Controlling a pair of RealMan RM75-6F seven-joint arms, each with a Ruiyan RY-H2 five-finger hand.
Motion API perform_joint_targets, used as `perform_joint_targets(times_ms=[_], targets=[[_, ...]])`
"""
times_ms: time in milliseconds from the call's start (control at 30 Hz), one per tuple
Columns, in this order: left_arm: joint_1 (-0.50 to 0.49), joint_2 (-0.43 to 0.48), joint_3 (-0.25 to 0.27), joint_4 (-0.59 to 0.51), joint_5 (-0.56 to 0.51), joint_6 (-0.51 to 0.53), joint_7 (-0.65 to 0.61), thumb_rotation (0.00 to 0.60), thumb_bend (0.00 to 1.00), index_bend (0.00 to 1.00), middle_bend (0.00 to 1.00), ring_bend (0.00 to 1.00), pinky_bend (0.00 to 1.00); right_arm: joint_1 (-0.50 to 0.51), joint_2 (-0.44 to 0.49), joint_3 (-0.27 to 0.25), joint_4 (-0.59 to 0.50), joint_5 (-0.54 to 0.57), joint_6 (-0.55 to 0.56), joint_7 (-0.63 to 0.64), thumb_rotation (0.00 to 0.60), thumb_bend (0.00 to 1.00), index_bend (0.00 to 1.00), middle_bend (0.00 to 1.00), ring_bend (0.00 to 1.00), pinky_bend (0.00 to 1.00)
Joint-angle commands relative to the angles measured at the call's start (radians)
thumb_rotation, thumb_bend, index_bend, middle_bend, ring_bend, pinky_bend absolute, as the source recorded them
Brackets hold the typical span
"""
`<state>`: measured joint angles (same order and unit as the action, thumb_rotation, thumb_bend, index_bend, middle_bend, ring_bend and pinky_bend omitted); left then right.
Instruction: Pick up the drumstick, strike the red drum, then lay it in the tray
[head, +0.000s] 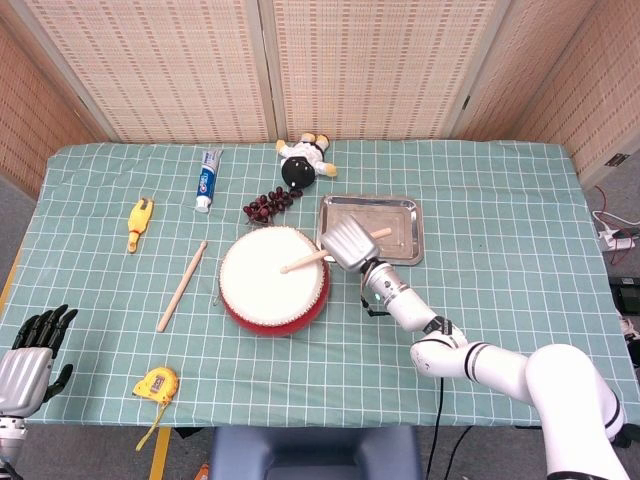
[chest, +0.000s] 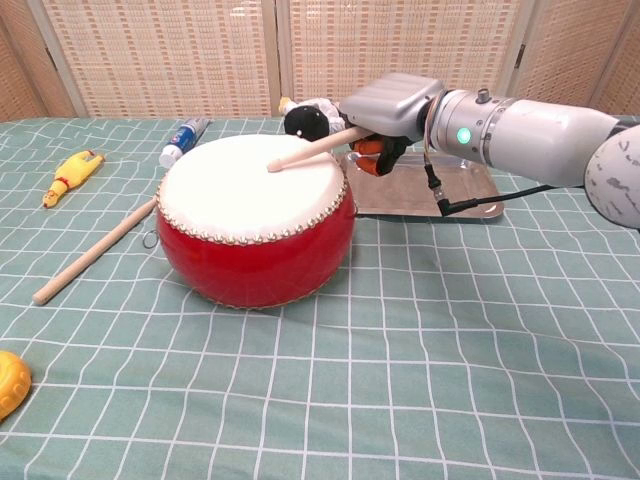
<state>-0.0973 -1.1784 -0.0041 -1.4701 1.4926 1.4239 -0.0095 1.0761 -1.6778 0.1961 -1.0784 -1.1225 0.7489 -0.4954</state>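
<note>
The red drum with its white skin stands mid-table. My right hand grips a wooden drumstick at the drum's right rim; the stick slopes down leftward and its tip touches the white skin. Just behind the hand lies the metal tray. A second drumstick lies flat on the cloth left of the drum. My left hand hangs off the table's near left corner with fingers spread, holding nothing.
Around the table lie a toothpaste tube, a yellow rubber chicken, dark grapes, a plush doll and a yellow tape measure. Green checked cloth covers the table.
</note>
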Motion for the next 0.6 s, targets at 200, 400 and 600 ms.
perform_joint_targets(times_ms=[200,400,600], targets=[[-0.002,0.0,-0.003,0.001,0.004,0.005,-0.003,0.6,0.34,0.0,0.0,0.0,0.03,-0.025,0.003,0.094,-0.044,-0.05,0.144,0.2,0.6,0.52,1.0,0.99,1.0,1.0],[-0.004,0.0,-0.003,-0.001,0.007,0.003,-0.001,0.6,0.35,0.0,0.0,0.0,0.03,-0.022,0.005,0.043,-0.02,-0.046,0.07,0.155,0.6,0.52,1.0,0.99,1.0,1.0],[-0.002,0.0,-0.001,0.0,0.0,-0.002,0.0,0.6,0.35,0.0,0.0,0.0,0.03,-0.005,-0.022,-0.013,0.036,-0.009,-0.003,0.01,0.6,0.52,1.0,0.99,1.0,1.0]])
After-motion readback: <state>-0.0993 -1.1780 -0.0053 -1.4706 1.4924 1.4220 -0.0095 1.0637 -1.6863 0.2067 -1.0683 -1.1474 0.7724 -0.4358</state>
